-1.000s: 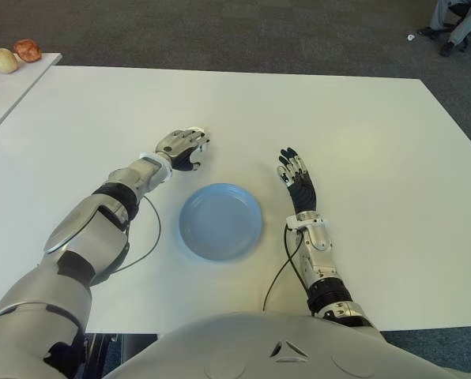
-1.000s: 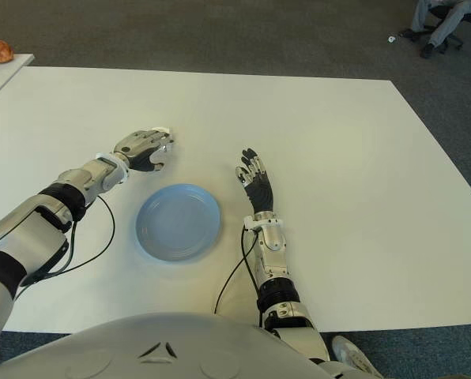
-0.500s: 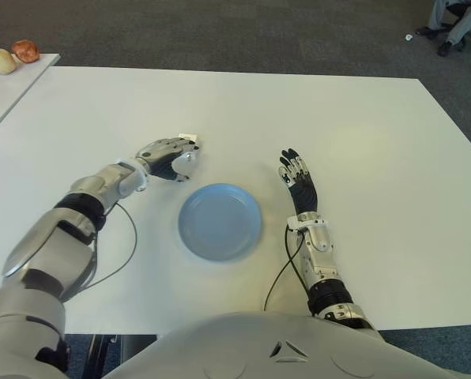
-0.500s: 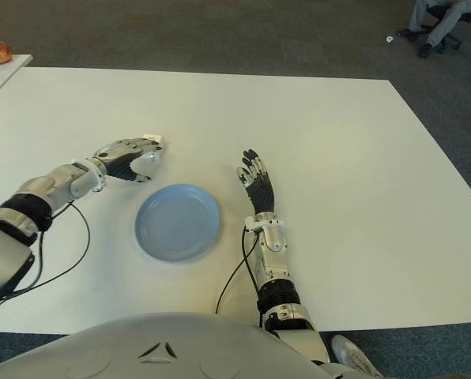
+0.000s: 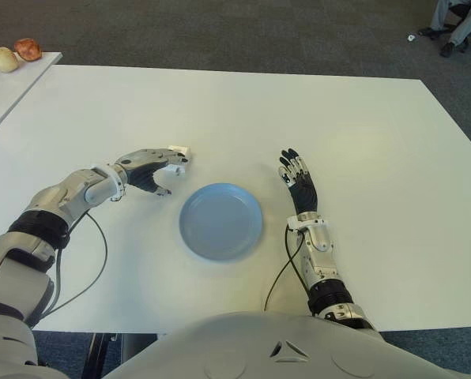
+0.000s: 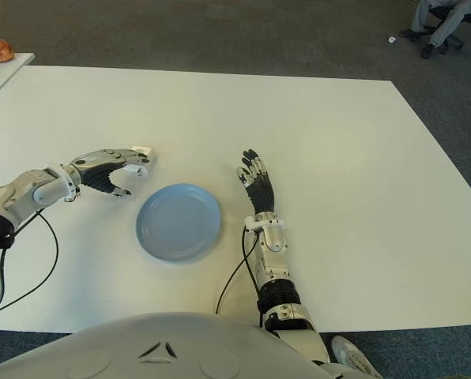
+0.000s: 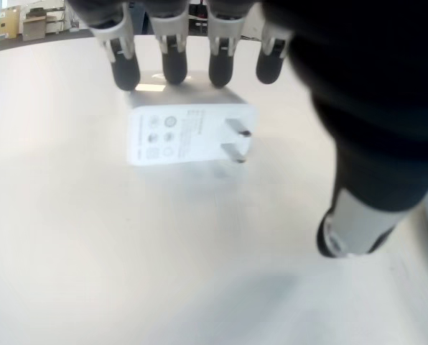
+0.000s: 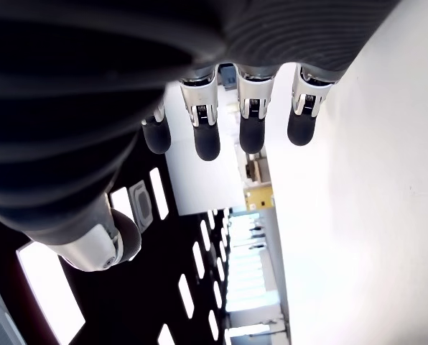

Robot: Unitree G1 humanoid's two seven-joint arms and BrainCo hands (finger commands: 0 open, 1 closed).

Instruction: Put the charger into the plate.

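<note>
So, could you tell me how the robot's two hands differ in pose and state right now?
The left hand reaches over the charger, fingers curved with tips at its far edge, not closed on it; the right hand shows flat with straight fingers, right of the plate, near nothing. Both are open and hold nothing.

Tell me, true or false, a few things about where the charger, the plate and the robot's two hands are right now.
1. The white charger lies in the blue plate. False: it lies on the white table, beyond the plate's left side.
2. The left hand has its fingers reaching over the charger. True.
3. The plate holds nothing. True.
4. The right hand grips the plate's rim. False: it shows open on the plate's right, apart from it.
5. The charger's prongs show. True.
</note>
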